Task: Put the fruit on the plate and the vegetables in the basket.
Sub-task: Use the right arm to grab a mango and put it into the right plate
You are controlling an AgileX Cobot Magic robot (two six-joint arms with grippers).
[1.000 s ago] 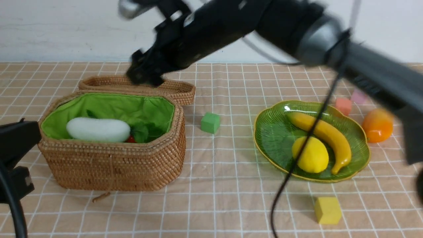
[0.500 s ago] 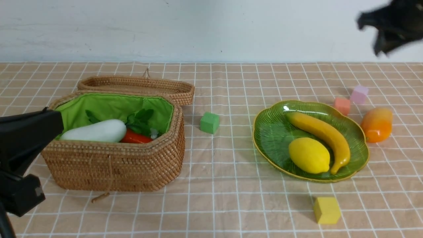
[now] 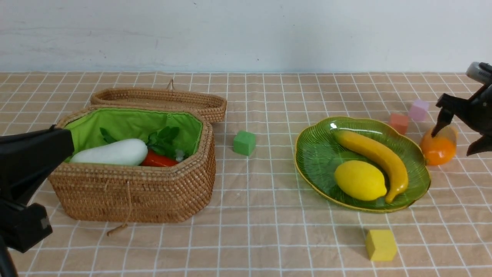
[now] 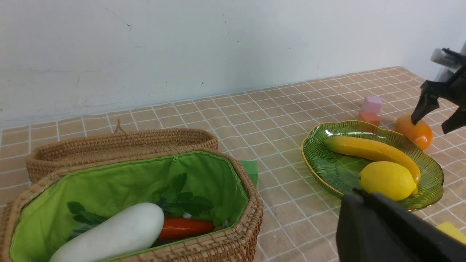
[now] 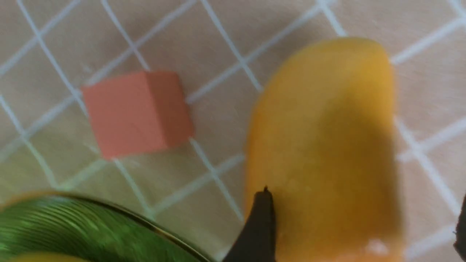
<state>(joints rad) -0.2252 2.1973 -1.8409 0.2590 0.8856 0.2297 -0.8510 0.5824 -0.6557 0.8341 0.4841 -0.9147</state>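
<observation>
The wicker basket [image 3: 134,196] stands open at the left with a white radish [image 3: 111,152] and a red pepper [image 3: 155,161] lying on its green lining. A banana [image 3: 378,156] and a lemon [image 3: 359,181] lie on the green plate [image 3: 313,161]. An orange-yellow mango [image 3: 438,149] rests on the cloth just right of the plate. My right gripper [image 3: 452,144] hovers open over the mango [image 5: 320,145], one finger [image 5: 262,222] against its plate side, the other finger off its far side. My left gripper [image 3: 69,140] is shut and empty in front of the basket's left end.
A green cube [image 3: 244,143] sits between basket and plate. A yellow cube [image 3: 380,244] lies near the front right. An orange cube [image 3: 399,123] and a pink cube [image 3: 418,110] stand behind the plate, close to the mango. The basket lid [image 3: 161,100] lies open behind it.
My right arm has swung from above the basket to the far right and come down over the mango. The radish has tipped, so the pepper shows more. My left gripper rose slightly.
</observation>
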